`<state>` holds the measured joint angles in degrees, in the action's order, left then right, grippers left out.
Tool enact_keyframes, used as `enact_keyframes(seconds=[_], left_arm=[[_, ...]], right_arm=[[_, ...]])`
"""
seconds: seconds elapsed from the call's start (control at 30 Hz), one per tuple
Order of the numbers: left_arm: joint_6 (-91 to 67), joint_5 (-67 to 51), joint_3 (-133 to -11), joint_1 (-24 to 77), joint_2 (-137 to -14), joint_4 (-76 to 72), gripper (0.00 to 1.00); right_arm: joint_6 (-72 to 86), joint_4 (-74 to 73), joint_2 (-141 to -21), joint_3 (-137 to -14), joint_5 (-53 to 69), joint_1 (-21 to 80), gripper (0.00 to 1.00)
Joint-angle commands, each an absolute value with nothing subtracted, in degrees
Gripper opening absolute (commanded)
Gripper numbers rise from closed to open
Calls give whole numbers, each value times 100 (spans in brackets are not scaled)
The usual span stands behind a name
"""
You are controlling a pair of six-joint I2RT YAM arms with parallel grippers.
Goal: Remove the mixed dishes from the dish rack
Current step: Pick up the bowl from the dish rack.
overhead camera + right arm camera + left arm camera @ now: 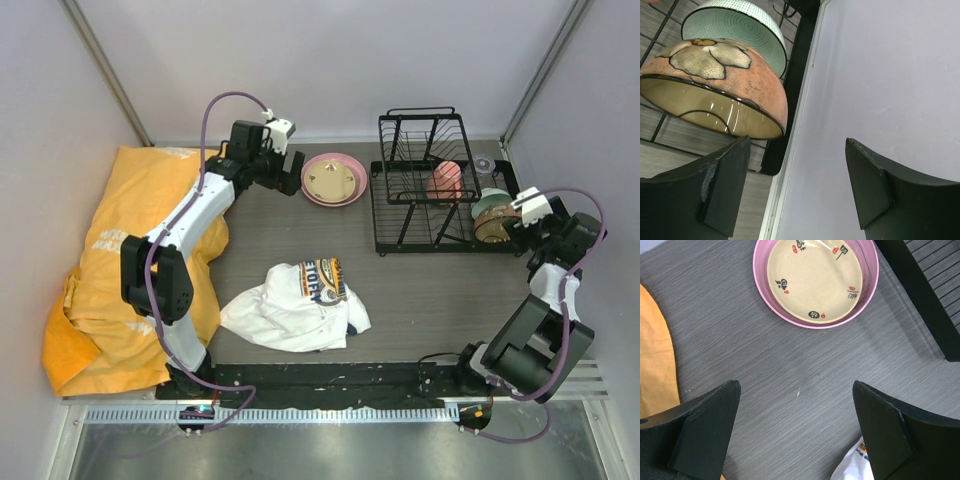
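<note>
Black wire dish rack (425, 185) w/ raised back frame sits far right on the grey wood-grain bench (300, 240). Big pink plate (334, 180) lies flat on the bench just left of the rack, w/ the smaller cream patterned plate (333, 181) stacked inside it. Pink mug (445, 181) is in the rack's middle. Tan bowl w/ leaf pattern (490, 226) and mint-green ribbed bowl (489, 203) stand on edge at the rack's right end, touching each other. Clear glass (484, 162) stands at the rack's far right corner.

Left gripper (290, 172): jaws fully spread, holding nothing, over bare bench near the plates. Right gripper (512, 222): jaws wide apart, nothing between them, just beside the tan bowl's rim.

White printed T-shirt (298, 295) lies crumpled mid-bench; orange cloth (110, 270) covers the left side.
</note>
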<state>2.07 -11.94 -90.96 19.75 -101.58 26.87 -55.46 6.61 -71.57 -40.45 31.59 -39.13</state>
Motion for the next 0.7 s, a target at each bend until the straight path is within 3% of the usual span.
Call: enact_keyframes(seconds=[0.0,0.3,0.67], left_arm=[[308,-1116,-9325,1960,-10037,2584,100],[360,-888,-9255,1960,-10011,2610,100],[378,-817,-9158,1960,-10081,2558,100]], right_arm=[[-5801,2038,-7303,-3604,3533,-3938,79],[-5239,3944,-7857,-2997,3437,-3946,67],[-4782,4474,-8288,-3076,3533,-3946,59]])
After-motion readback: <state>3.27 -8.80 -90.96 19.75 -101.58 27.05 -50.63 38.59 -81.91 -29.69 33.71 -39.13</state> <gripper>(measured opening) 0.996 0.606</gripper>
